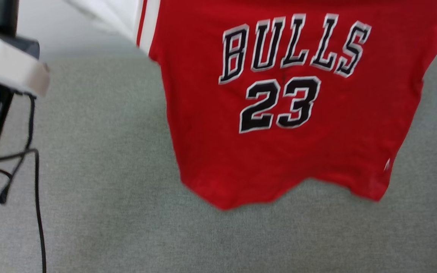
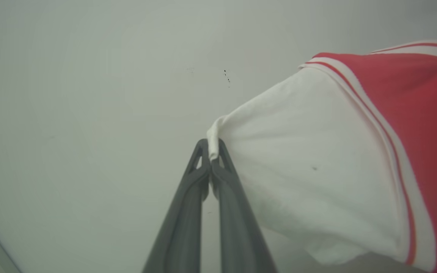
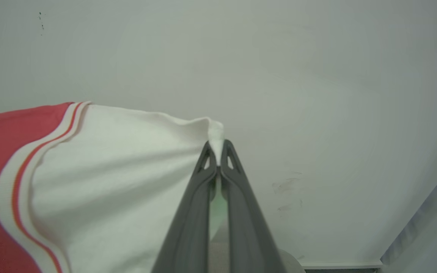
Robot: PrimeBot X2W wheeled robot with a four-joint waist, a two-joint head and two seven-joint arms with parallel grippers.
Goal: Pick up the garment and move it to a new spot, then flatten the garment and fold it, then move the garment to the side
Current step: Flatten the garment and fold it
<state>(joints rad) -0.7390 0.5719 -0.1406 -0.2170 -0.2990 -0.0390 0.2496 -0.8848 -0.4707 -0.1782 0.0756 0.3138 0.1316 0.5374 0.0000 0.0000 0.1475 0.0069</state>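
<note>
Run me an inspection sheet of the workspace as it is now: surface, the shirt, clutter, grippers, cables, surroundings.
Surface: grey-green fabric-like surface, below the garment.
Job's things: garment, red with white sleeves, hanging spread, BULLS 23 print facing the head camera.
Clutter: nothing seen.
Grippers: left gripper shut on one white sleeve tip; right gripper shut on the other.
Cables: black cables dangling at the head view's left edge.
Surroundings: pale wall with small dark specks.
</note>
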